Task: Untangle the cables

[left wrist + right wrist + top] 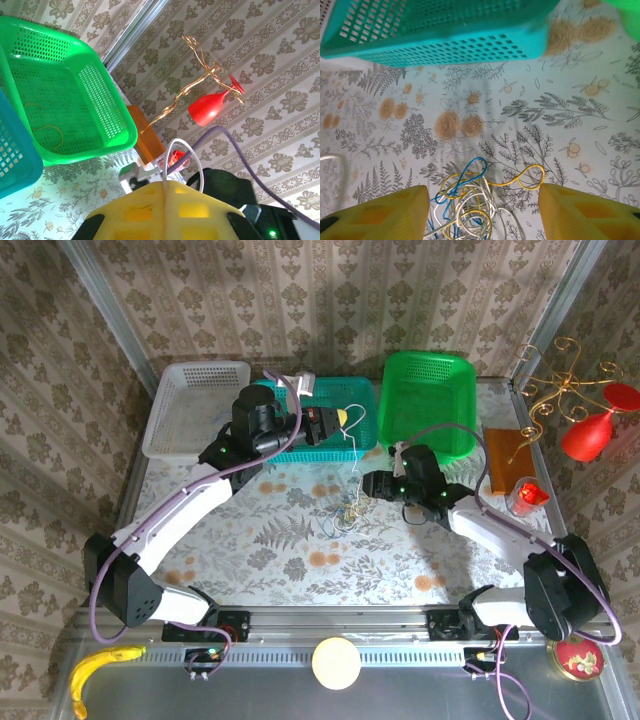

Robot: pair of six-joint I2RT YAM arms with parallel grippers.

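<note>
Top external view: three perforated plastic baskets line the far edge, a white basket (195, 405) on the left, a teal basket (330, 430) in the middle and a green basket (428, 400) on the right. In the left wrist view a thin tan cord (50, 132) lies looped on the green basket's floor.

My left arm reaches from its near-left base out to the teal basket's right end. There my left pincer (345, 420) is pressed together on a white cable (166, 160), which hangs down to the cables (348, 512) tangled mid-table.

My right arm bends in from the right. My right pincer (485, 210) is spread wide, its blocky yellow fingers (380, 212) either side of thin blue, white and yellow loops on the floral tablecloth (280, 560).
</note>
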